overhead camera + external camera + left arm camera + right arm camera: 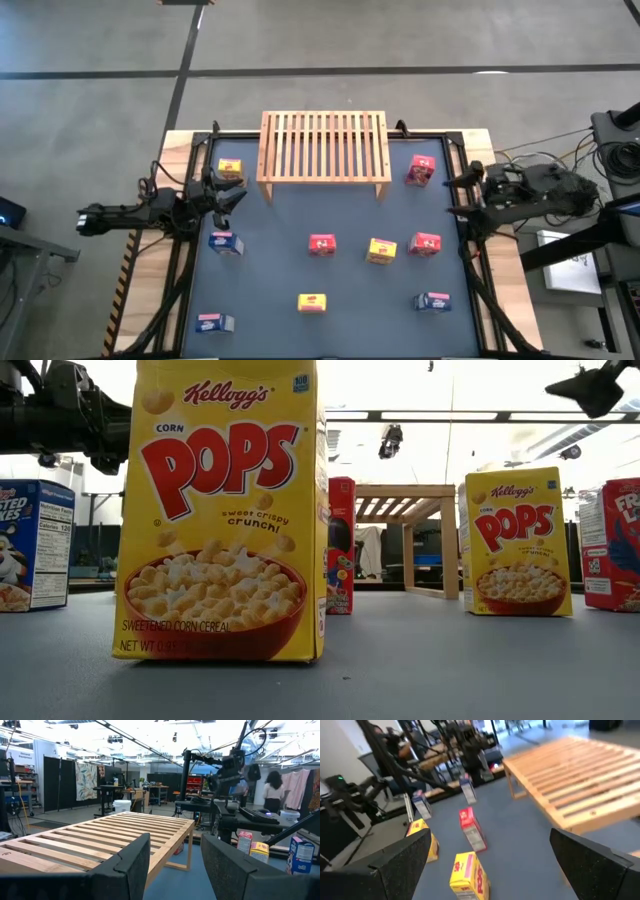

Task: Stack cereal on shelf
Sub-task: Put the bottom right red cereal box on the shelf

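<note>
The shelf (pixel 325 148), a light wooden rack with a slatted top, stands on short legs at the far middle of the dark mat. Several small cereal boxes stand upright and scattered on the mat: yellow (pixel 229 169), red (pixel 421 171), blue (pixel 224 242), red (pixel 322 244), yellow (pixel 381 251), red (pixel 425 243), yellow (pixel 312 302), blue (pixel 432 301), blue (pixel 213 323). My left gripper (pixel 228 195) (pixel 175 845) hovers at the mat's left edge, open and empty, facing the shelf (pixel 100 840). My right gripper (pixel 462 195) (pixel 490 837) hovers at the right edge, wide open and empty.
Black frame rails (pixel 180 260) run along the mat's left and right sides. Equipment and cables (pixel 600 150) sit beyond the right edge. A person (pixel 274 790) stands in the room behind. Bare mat (pixel 320 210) lies between the shelf and the middle row of boxes.
</note>
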